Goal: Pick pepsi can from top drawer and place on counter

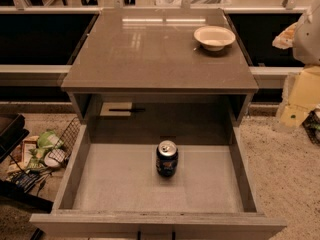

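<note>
Pepsi can (pixel 167 159) stands upright mid-floor in open top drawer (pixel 75 170); gripper partly in view at right, its state untellable

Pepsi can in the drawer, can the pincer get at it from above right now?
Probably yes. The top drawer is pulled open, and the pepsi can stands upright alone on its floor, clear of the walls, nothing above it. The pincer is partly in view at the right edge, beside the counter; whether it's open can't be judged.

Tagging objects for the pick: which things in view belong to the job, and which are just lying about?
Job: pepsi can, upright in the open top drawer; counter. The claw is partly in view at right.
Lying about: white bowl on the counter; floor clutter at left.
</note>
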Robot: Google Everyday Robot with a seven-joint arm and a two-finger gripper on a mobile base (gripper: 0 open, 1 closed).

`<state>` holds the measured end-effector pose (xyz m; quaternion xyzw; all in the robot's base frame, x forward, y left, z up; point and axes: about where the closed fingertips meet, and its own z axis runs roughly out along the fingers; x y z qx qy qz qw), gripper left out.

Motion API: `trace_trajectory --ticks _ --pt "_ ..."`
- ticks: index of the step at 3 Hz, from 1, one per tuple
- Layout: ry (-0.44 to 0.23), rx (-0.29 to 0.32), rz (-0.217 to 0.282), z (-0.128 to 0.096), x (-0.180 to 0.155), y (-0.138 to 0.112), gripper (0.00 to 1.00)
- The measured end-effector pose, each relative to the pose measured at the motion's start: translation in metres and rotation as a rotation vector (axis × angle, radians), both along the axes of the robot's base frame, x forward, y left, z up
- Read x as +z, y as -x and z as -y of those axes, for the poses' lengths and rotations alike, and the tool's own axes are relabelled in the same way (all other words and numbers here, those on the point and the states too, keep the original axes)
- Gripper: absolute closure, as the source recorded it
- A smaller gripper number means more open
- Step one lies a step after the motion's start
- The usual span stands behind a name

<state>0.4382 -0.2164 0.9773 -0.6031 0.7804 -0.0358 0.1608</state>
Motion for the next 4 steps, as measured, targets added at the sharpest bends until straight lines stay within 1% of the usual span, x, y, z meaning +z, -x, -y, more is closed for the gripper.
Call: trace_trajectory --ticks 1,2,3,4 --pt "0.0 0.0 0.0 0.0 0.0 0.0 0.0" --pt "-0.052 0.001 0.004 -0.004 -0.011 -0.001 0.0" --pt "-0.165 0.022 0.006 -0.014 -0.04 -0.009 0.0" --pt "-0.336 0.052 0.027 -0.032 -0.08 -0.022 0.0"
